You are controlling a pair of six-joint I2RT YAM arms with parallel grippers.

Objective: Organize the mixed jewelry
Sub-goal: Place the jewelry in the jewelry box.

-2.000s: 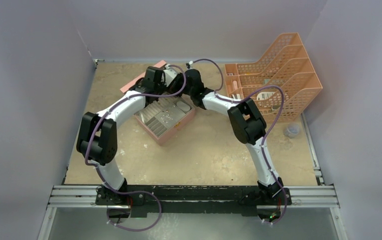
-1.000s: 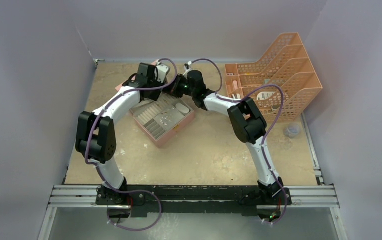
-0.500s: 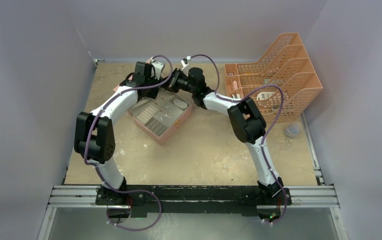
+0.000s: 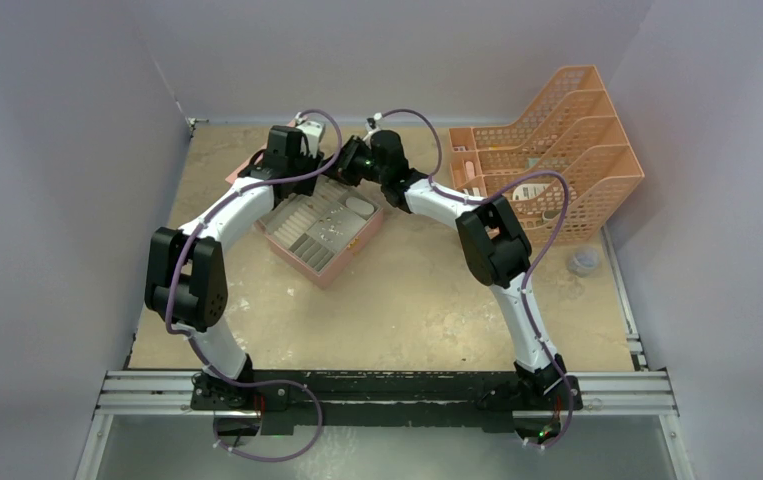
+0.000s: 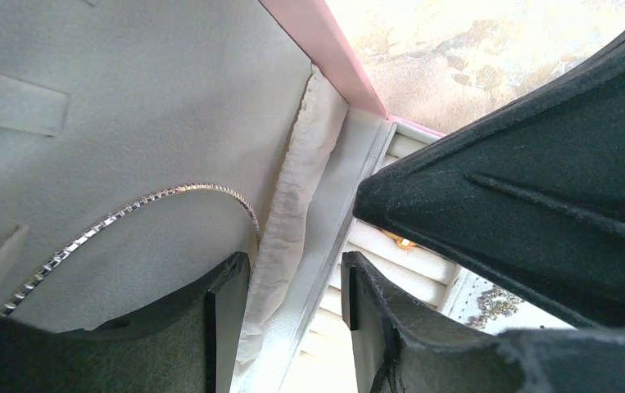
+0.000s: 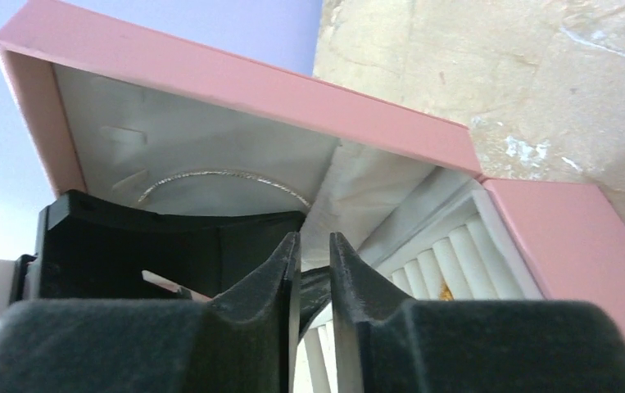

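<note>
- Left wrist view: the left gripper [image 5: 291, 323] has its fingers [image 5: 210, 344] clearly apart, with nothing clamped. The gathered white lining [image 5: 296, 205] at the hinge of the box [image 5: 335, 229] runs through the gap. Whether the fingers touch it cannot be told.
- Chain [image 5: 129, 217]: silvery, lying against the grey inside of the raised lid [image 5: 129, 82], just above the left-hand finger.
- Gold ring [image 5: 403, 241]: seated in the ring rolls [image 5: 391, 274] of the box base. A sparkly chain piece [image 5: 495, 301] lies in the compartment beyond.
- Right wrist view: the right gripper [image 6: 314, 262] shows only a narrow slit between its fingers [image 6: 354, 278], and nothing is held. It sits just in front of the left gripper, at the lid hinge.
- Top external view: both grippers meet over the far edge of the box. A file rack [image 4: 557, 150] stands well apart on the right.
</note>
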